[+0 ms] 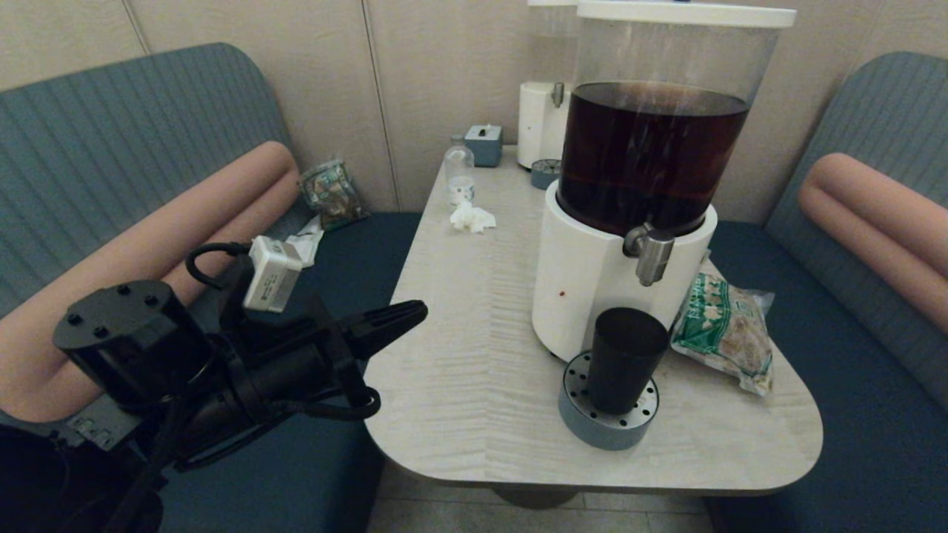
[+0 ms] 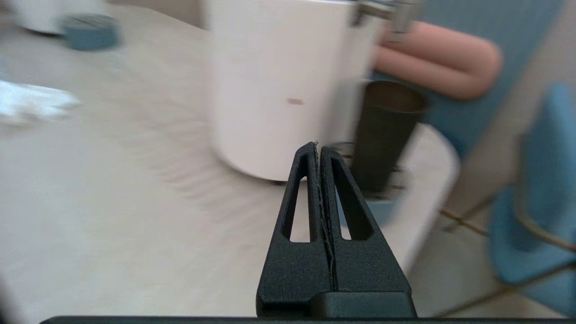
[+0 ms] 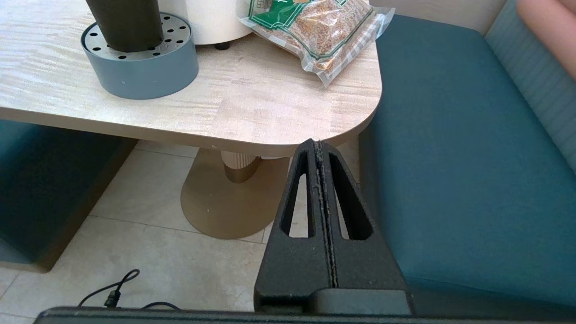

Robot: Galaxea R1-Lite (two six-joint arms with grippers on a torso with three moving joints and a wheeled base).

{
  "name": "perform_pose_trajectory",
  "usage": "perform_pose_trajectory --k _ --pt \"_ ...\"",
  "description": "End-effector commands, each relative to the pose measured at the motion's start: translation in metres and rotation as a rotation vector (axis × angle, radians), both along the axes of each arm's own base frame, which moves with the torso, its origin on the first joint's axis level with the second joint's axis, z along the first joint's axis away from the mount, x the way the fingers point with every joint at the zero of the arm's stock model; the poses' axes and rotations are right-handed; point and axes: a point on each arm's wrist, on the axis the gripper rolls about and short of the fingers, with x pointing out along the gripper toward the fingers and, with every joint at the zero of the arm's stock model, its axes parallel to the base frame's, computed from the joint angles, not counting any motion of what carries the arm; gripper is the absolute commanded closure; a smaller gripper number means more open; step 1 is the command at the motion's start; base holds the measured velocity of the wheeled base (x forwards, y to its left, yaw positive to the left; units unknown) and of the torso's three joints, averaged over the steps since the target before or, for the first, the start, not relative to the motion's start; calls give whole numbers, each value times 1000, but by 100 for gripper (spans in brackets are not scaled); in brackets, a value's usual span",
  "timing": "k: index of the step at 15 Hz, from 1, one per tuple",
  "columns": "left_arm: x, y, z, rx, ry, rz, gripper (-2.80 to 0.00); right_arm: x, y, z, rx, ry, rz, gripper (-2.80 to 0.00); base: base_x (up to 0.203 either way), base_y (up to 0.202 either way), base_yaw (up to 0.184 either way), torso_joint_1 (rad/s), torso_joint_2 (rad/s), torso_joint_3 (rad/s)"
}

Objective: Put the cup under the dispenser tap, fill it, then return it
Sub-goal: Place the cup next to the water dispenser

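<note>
The matte black cup (image 1: 623, 359) stands upright on a round grey drip tray (image 1: 607, 422), directly below the brushed-steel tap (image 1: 652, 254) of the big dispenser (image 1: 592, 289) with dark brown liquid. My left gripper (image 1: 418, 311) is shut and empty at the table's left edge, well left of the cup (image 2: 388, 130). In its wrist view my left gripper (image 2: 317, 146) points toward the white base (image 2: 279, 81). My right gripper (image 3: 317, 144) is shut and empty, low beside the table's near right corner; it does not show in the head view. The cup (image 3: 123, 22) shows there too.
A green-printed snack bag (image 1: 722, 329) lies right of the dispenser. Farther back stand a small clear bottle (image 1: 459, 174), a crumpled tissue (image 1: 472, 218), a blue-grey box (image 1: 484, 143) and a smaller dispenser (image 1: 544, 111). Teal benches flank the table (image 1: 474, 370); its pedestal (image 3: 225, 202) stands on tiled floor.
</note>
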Motion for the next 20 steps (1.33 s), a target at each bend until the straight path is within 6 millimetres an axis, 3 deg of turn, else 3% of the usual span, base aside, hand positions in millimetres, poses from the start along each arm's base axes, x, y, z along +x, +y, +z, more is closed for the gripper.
perform_pose_trajectory --k 1,4,9,13,14,15,20 --pt "22 14 5 2 -48 49 0 0 0 0 0 2 2 0 0 0 0 0 0 0" --pt "34 26 11 33 -108 43 0 0 0 0 -1 2 1 0 0 0 0 0 0 0" --pt "43 19 -8 147 -84 -104 0 0 0 0 -1 2 1 0 0 0 0 0 0 0" --pt "53 16 -16 174 -88 -115 0 0 0 0 -1 2 1 0 0 0 0 0 0 0" --pt "53 15 -17 176 -87 -115 -225 0 0 0 0 2 2 0 0 0 0 0 0 0" --pt "54 15 -18 178 -88 -113 -280 0 0 0 -1 2 1 0 0 0 0 0 0 0" --pt "57 14 -21 174 -76 -119 -280 0 0 0 -1 2 1 0 0 0 0 0 0 0"
